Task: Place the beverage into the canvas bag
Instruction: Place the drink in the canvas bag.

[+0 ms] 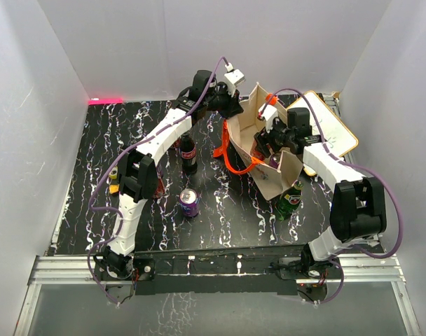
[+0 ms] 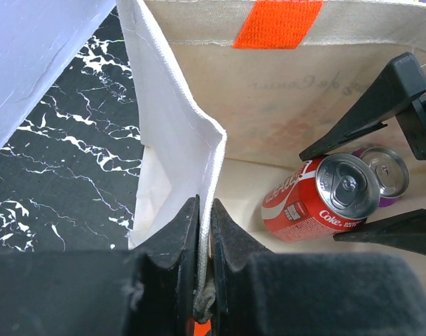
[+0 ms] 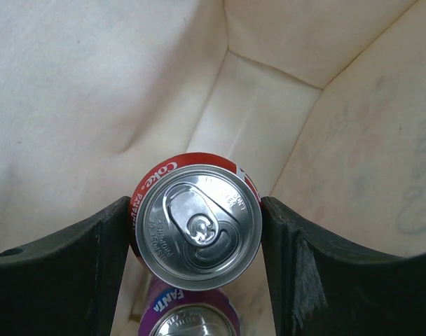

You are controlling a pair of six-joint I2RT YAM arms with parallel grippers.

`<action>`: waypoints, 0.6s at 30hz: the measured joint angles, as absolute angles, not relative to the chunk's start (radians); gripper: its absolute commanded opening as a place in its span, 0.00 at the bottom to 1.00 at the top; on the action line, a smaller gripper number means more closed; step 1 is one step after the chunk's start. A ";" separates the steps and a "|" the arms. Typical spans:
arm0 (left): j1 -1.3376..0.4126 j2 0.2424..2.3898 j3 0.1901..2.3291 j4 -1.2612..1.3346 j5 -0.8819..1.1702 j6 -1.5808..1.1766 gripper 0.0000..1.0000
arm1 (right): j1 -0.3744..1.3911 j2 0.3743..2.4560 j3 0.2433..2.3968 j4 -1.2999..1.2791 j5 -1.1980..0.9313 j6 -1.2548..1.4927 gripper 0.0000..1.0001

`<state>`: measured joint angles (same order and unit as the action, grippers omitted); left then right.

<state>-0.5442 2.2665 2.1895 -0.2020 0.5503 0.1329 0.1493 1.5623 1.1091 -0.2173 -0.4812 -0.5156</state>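
The beige canvas bag point(image 1: 289, 168) with orange handles stands open at mid-right of the table. My left gripper point(image 2: 204, 206) is shut on the bag's rim point(image 2: 211, 150), pinching the cloth edge between its fingers. My right gripper point(image 3: 197, 227) reaches down inside the bag, shut on a red Coke can point(image 3: 199, 224), one finger pressed to each side. In the left wrist view the same Coke can point(image 2: 318, 199) hangs tilted between the right gripper's black fingers point(image 2: 367, 119), low in the bag. A purple Fanta can point(image 3: 192, 318) lies on the bag's floor beside it.
On the black marbled table point(image 1: 129, 133), a dark cola bottle point(image 1: 188, 152) stands left of the bag, with a purple can point(image 1: 190, 202) nearer me. A green bottle point(image 1: 291, 199) stands by the bag's near corner. A wooden-rimmed board point(image 1: 335, 129) lies at back right. White walls enclose the table.
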 measured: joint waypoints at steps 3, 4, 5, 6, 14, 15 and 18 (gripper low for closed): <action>-0.544 2.267 2.190 -0.200 0.544 0.129 0.00 | 0.149 1.562 1.124 -0.273 -0.481 -0.558 0.08; -0.544 2.267 2.192 -0.199 0.539 0.126 0.00 | 0.149 1.562 1.129 -0.291 -0.481 -0.569 0.08; -0.544 2.267 2.193 -0.197 0.535 0.121 0.00 | 0.149 1.562 1.140 -0.319 -0.480 -0.582 0.08; -0.544 2.267 2.196 -0.195 0.531 0.116 0.00 | 0.150 1.563 1.153 -0.353 -0.480 -0.596 0.08; -0.545 2.267 2.216 -0.187 0.512 0.065 0.00 | 0.150 1.587 1.203 -0.471 -0.495 -0.654 0.08; -0.545 2.267 2.216 -0.188 0.511 0.057 0.00 | 0.150 1.596 1.203 -0.481 -0.497 -0.663 0.08; -0.545 2.267 2.216 -0.194 0.506 0.039 0.00 | 0.150 1.621 1.209 -0.504 -0.500 -0.694 0.08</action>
